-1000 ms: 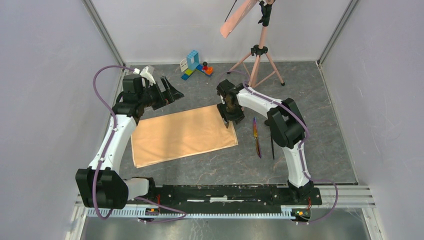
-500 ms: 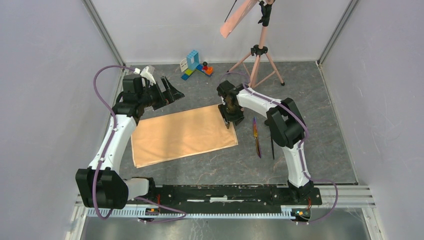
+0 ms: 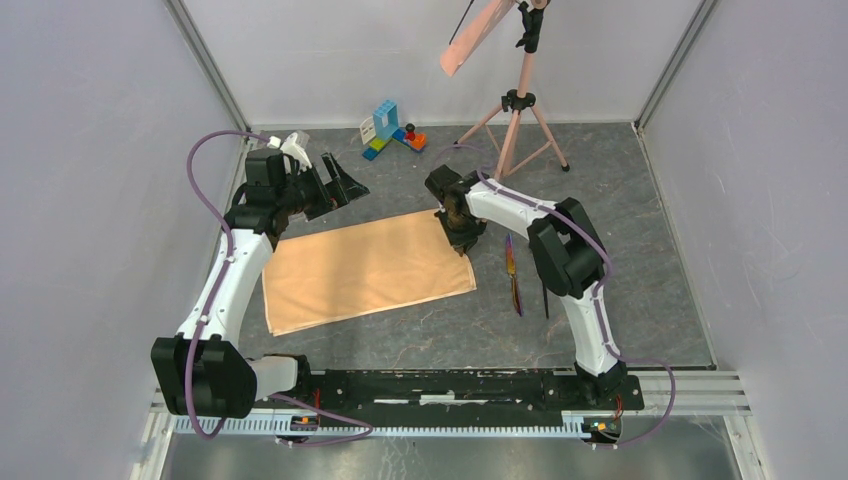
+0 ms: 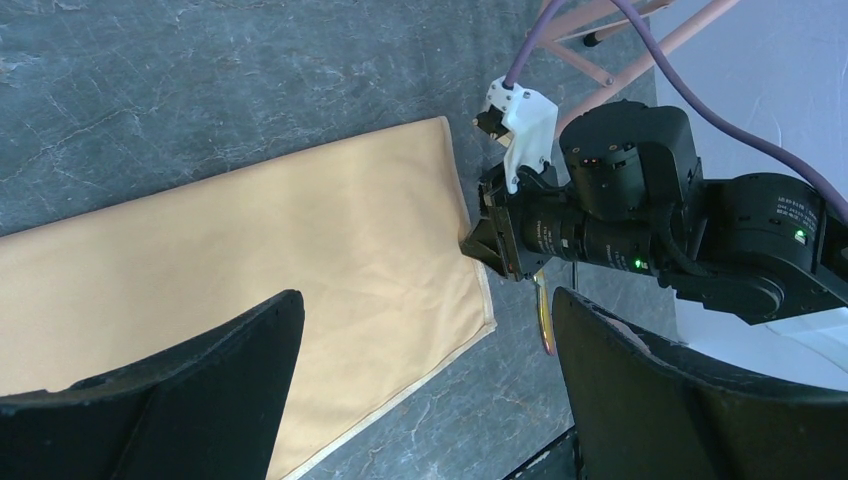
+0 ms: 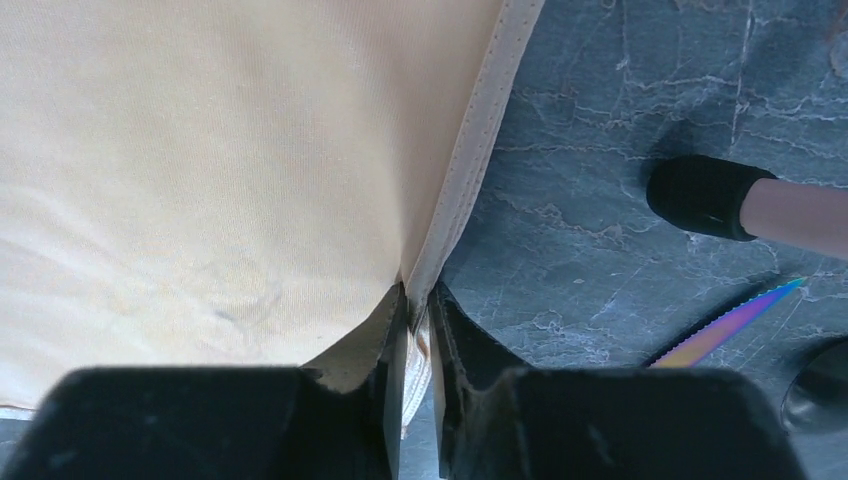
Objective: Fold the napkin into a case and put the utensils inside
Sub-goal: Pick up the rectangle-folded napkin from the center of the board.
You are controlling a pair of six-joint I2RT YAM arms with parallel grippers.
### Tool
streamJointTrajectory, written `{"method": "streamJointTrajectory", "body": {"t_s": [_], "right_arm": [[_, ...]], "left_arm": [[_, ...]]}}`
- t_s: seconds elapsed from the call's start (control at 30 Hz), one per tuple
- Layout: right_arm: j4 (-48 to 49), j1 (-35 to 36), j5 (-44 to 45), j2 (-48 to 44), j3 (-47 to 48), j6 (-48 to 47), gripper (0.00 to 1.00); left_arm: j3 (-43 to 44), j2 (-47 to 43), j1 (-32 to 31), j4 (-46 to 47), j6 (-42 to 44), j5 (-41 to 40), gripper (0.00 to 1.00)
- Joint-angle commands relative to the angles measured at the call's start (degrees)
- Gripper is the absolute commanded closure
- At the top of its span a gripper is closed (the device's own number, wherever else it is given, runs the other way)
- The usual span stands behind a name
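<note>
The peach-tan napkin (image 3: 365, 270) (image 4: 250, 260) (image 5: 200, 150) lies spread flat on the grey table; no case is in view. My right gripper (image 3: 462, 235) (image 5: 418, 295) is shut on the napkin's right hem about midway along it, and the edge is pinched up between the pads. The utensils lie to the right of the cloth: an iridescent knife (image 3: 513, 275) (image 4: 543, 320) (image 5: 730, 322) and a thin black piece (image 3: 545, 290). My left gripper (image 3: 340, 185) (image 4: 428, 300) hangs open high up by the middle of the napkin's far edge, holding nothing.
A pink tripod (image 3: 515, 110) with a salmon strip (image 3: 475, 35) stands at the back right; one of its black feet (image 5: 705, 195) is near my right gripper. Toy blocks (image 3: 392, 130) sit at the back. Walls close in on three sides.
The right gripper's jaws have closed on the napkin's right hem, and the wrist has shifted slightly towards the far left. The left arm has not moved.
</note>
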Motion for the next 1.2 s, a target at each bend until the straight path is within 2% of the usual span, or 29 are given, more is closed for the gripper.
{"method": "streamJointTrajectory", "body": {"t_s": [0.0, 0.07, 0.1, 0.27, 0.4, 0.6, 0.83, 1.03, 1.17], "right_arm": [[3.84, 1.09, 3.02, 7.02, -4.01, 0.51, 0.86], [5.02, 1.12, 4.15, 6.34, -3.85, -1.08, 0.98], [5.54, 1.13, 4.38, 5.90, -3.29, -2.63, 1.00], [7.74, 1.09, 10.36, 1.35, -0.48, -8.79, 1.00], [5.29, 1.94, 16.90, -2.26, 1.06, -10.66, 1.00], [7.92, 3.48, 22.77, -9.53, -4.65, -11.35, 1.00], [8.18, 3.83, 29.74, -12.46, -5.81, -15.01, 1.00], [10.56, 4.83, 29.09, -15.43, -6.28, -18.39, 1.00], [12.64, 6.32, 23.58, -16.30, -6.11, -20.39, 1.00]], "left_arm": [[0.29, -0.32, -0.06, 1.97, -1.17, 1.52, 0.00], [0.29, -0.18, -0.09, 2.02, -1.19, 1.65, 0.00], [0.34, -0.19, -0.09, 2.00, -1.16, 1.70, 0.00], [0.30, 0.12, -0.07, 1.97, -1.21, 1.83, 0.00], [0.29, 0.16, -0.07, 1.96, -1.07, 1.53, 0.00], [0.05, 0.48, 0.22, 2.10, -1.34, 1.51, 0.00], [-0.76, -0.17, 0.25, 2.51, -1.21, -0.60, 0.00], [-0.84, -0.43, 0.75, 2.24, -0.95, -1.91, 0.00], [-1.02, -0.58, 1.53, 2.35, -1.04, -2.54, 0.00]]}}
